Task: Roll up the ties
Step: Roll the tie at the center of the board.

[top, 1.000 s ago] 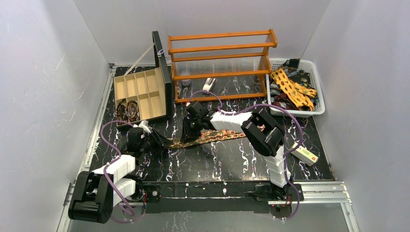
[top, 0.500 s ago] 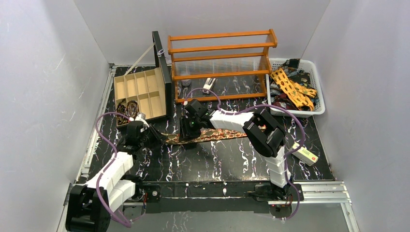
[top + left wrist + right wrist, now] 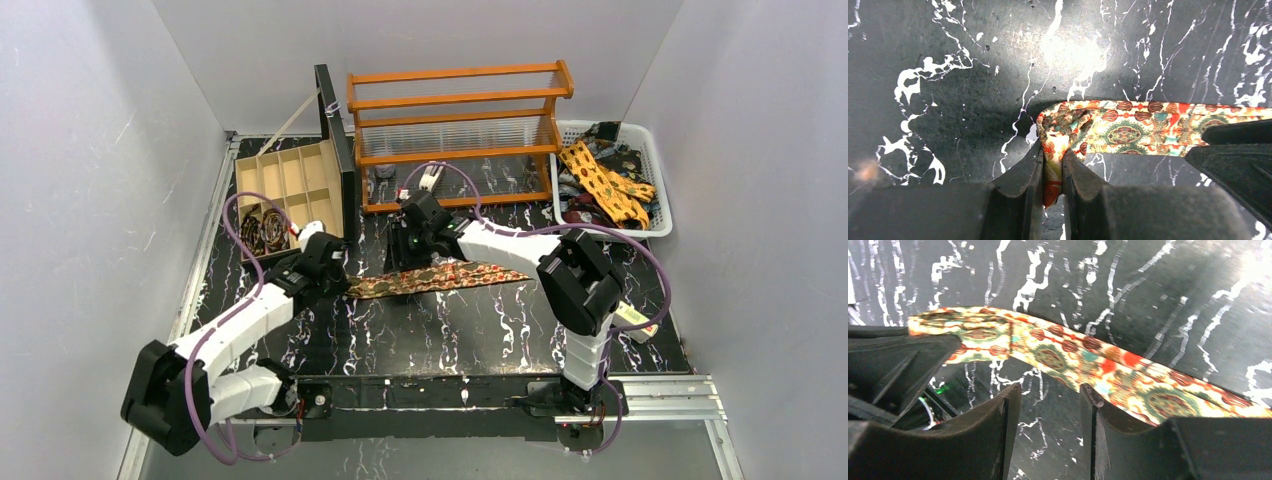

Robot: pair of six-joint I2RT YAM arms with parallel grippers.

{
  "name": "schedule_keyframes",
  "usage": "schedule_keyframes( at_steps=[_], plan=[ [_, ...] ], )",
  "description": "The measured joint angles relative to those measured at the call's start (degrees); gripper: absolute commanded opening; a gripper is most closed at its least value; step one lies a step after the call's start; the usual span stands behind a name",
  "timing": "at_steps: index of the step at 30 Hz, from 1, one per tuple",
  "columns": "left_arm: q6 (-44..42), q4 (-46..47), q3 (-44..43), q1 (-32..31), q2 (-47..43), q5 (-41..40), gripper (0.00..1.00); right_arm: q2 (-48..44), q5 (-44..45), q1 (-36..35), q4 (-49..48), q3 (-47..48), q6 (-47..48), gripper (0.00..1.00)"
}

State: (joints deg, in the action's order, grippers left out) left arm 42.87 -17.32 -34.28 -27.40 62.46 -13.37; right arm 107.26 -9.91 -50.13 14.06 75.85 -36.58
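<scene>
A brown-red tie with gold-green motifs [image 3: 440, 277] lies as a flat strip across the middle of the black marbled table. My left gripper [image 3: 335, 281] is shut on its narrow left end; in the left wrist view the folded tip [image 3: 1053, 165] is pinched between the fingers. My right gripper [image 3: 408, 262] hovers over the tie's middle, open and empty; in the right wrist view the tie [image 3: 1073, 357] runs just beyond the fingertips [image 3: 1090, 392]. Two rolled ties [image 3: 262, 230] sit in the wooden box. More ties [image 3: 605, 185] lie in the white basket.
A wooden compartment box [image 3: 290, 190] with its lid raised stands at the back left. An orange wooden rack [image 3: 460, 130] stands at the back centre. A white basket [image 3: 655, 175] is at the back right. A small white-and-red box [image 3: 632, 317] lies near the right arm.
My left gripper has risen a little, carrying the tie's left end. My right gripper has moved back and to the right. The tie now lies straighter.
</scene>
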Motion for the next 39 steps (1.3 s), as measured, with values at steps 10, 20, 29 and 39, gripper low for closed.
schedule_keyframes(
  at_steps=[10, 20, 29, 39],
  plan=[
    [3.26, -12.9, -10.19, -14.08, 10.6, -21.22, 0.0, -4.26, 2.49, 4.26, 1.09, -5.81, -0.33, 0.56],
    [6.25, -22.12, -20.02, -23.78, 25.16, -33.66, 0.0, -8.13, 3.76, 8.26, 0.79, -10.54, -2.08, 0.57],
    [7.72, -27.1, -25.29, -27.91, 35.15, -38.53, 0.0, -11.26, 3.58, 13.22, 0.33, -14.91, -3.67, 0.58],
    [5.68, -24.37, -28.24, -29.83, 38.38, -36.02, 0.33, -11.56, 1.77, 14.97, -0.59, -17.27, -4.17, 0.59]
  ],
)
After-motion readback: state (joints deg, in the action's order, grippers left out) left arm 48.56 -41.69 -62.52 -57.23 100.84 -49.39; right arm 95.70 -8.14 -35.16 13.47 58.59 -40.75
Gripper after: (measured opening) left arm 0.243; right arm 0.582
